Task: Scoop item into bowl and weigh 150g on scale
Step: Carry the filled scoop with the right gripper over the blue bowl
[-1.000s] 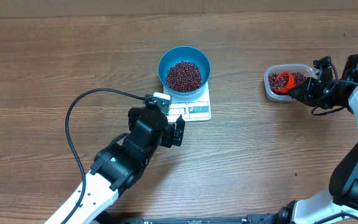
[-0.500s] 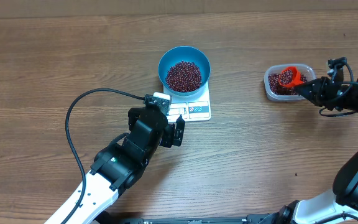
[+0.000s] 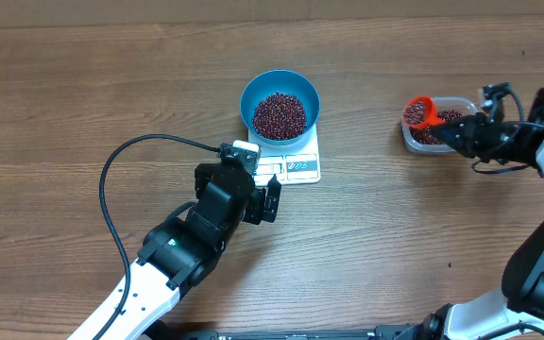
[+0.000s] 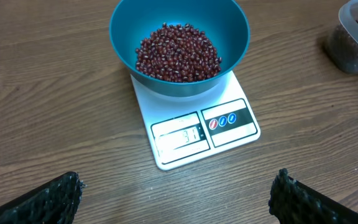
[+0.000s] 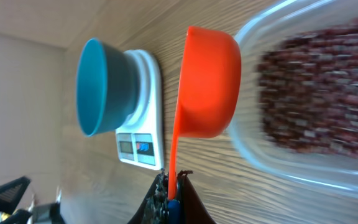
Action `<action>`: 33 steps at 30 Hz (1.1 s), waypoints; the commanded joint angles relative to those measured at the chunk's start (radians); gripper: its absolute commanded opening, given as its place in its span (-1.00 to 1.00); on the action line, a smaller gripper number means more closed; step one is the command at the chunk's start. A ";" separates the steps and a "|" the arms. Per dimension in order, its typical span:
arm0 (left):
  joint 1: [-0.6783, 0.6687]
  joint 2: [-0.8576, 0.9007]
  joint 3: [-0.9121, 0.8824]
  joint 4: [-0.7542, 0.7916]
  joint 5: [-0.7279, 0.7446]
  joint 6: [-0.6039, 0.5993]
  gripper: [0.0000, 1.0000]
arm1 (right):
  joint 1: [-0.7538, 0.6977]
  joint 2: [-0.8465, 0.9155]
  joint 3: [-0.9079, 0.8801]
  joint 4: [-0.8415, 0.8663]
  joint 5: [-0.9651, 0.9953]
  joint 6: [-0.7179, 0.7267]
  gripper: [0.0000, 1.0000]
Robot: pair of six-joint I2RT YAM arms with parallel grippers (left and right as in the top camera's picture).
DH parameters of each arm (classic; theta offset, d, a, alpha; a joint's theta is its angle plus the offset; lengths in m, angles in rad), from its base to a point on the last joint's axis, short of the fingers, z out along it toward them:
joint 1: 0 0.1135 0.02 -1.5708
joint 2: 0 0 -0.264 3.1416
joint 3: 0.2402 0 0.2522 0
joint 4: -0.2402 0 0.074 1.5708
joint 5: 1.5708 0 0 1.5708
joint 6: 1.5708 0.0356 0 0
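– Spillage: your right fingers point(image 5: 157, 208) pinch the handle of the loaded orange plastic scoop point(image 3: 421, 113); tilting scatters small maroon beans point(image 4: 178, 53).
– Overshoot too: the round blue bowl point(image 3: 253, 90) on the flat white scale point(image 3: 300, 166) looks partly full. Left fingers point(image 4: 48, 199) hang spread.

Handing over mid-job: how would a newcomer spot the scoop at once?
From the blue bowl on the white scale, look right to the clear tub of beans. The scoop hovers over the tub's left rim, its handle in the right gripper; nothing else here is orange.
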 commanded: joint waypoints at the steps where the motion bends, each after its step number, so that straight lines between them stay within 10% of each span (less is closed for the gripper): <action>1: 0.005 0.001 0.023 0.000 -0.014 -0.016 0.99 | 0.051 -0.064 0.027 0.004 -0.061 -0.004 -0.93; 33: 0.005 0.001 0.023 0.004 -0.013 -0.017 0.99 | 0.539 -0.098 0.027 0.367 0.089 0.270 -0.93</action>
